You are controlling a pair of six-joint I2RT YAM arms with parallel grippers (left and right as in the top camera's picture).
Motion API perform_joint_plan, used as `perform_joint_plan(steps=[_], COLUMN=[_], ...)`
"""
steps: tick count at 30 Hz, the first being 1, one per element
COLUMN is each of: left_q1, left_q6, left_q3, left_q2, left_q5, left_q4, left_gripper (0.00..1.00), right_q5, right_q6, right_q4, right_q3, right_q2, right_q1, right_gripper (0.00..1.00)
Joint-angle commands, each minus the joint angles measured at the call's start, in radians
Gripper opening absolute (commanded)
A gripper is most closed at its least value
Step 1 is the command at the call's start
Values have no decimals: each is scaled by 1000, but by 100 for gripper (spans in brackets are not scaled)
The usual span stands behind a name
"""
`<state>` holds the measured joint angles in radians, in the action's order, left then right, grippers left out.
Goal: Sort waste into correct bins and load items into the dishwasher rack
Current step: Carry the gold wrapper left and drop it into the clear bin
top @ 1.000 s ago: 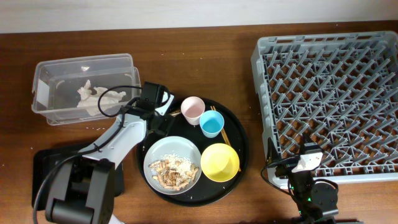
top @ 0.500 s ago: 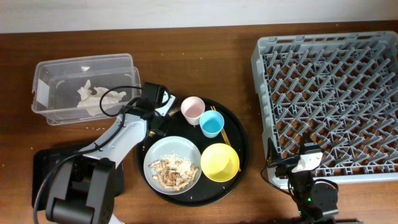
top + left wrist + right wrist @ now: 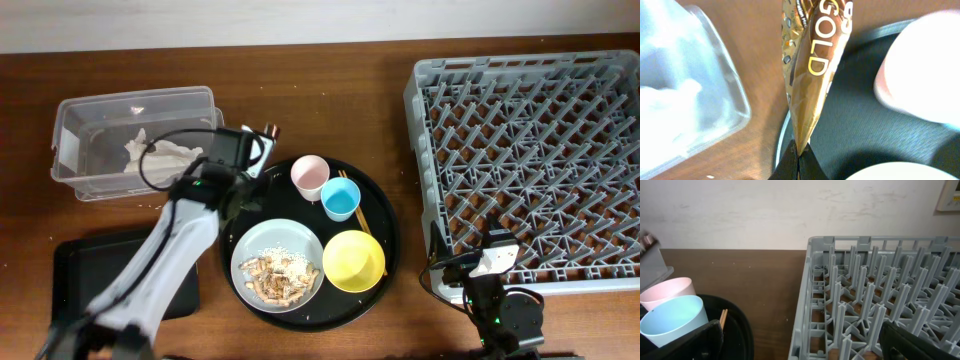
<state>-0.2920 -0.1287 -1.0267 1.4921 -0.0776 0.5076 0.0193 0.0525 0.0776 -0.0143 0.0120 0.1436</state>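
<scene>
Lifting clear: L gripper (image 3: 799,159) has quit the round tray (image 3: 390,220) and swung toward the clear tub (image 3: 130,97), jaws pinching the gold foil wrapper (image 3: 812,65) just beside tub's right wall. Drop-in looks imminent. R gripper (image 3: 800,330) idle well right of tub, jaws spread.

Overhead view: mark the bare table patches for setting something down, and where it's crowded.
Widest: bare table along the far edge, between the clear tub and the dishwasher rack. Only a narrow strip separates the round black tray from the rack. Crowded: that tray, full of dishes, and its tub-side gap, where the left gripper holds the gold wrapper.
</scene>
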Motion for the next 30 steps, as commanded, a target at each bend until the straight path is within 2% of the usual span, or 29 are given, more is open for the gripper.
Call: perform_joint_plan(steps=[1, 3, 5, 6, 14, 16, 20, 23, 24, 25, 26, 27, 30], left_q1=[8, 20, 37, 61, 222, 267, 317, 338, 347, 354, 363, 366, 368], left_q6=[35, 36, 128, 298, 1003, 1115, 1139, 1184, 1183, 1183, 1183, 1183, 1171], left_q3=[-26, -26, -26, -26, -21, -21, -21, -21, -21, -21, -21, -21, -21], left_q2=[-132, -167, -177, -177, -157, -130, -53, -3, 11, 18, 20, 19, 12], left_q5=[3, -46, -124, -190, -252, -246, -154, -148, -147, -147, -147, -147, -146], left_q4=[-48, -118, -183, -217, -236, -264, -361, -390, -413, -431, -448, -455, -466], left_gripper=[1, 1, 1, 1, 1, 1, 1, 1, 10, 23, 52, 67, 87], right_q5=[12, 12, 12, 12, 12, 12, 12, 12, 12, 12, 12, 12, 12], right_q6=[4, 4, 4, 4, 4, 4, 4, 4, 4, 4, 4, 4, 4], right_q4=[2, 2, 2, 2, 2, 2, 2, 2, 2, 2, 2, 2, 2], right_q3=[9, 9, 9, 9, 9, 9, 9, 9, 9, 9, 9, 9, 9], right_q2=[-6, -6, -6, -6, -6, -6, -6, -6, -6, -6, -6, -6, -6], right_q1=[-6, -6, -6, -6, -6, -6, -6, -6, -6, -6, -6, -6, -6], right_gripper=[98, 98, 98, 98, 98, 98, 98, 98, 98, 98, 98, 98, 98])
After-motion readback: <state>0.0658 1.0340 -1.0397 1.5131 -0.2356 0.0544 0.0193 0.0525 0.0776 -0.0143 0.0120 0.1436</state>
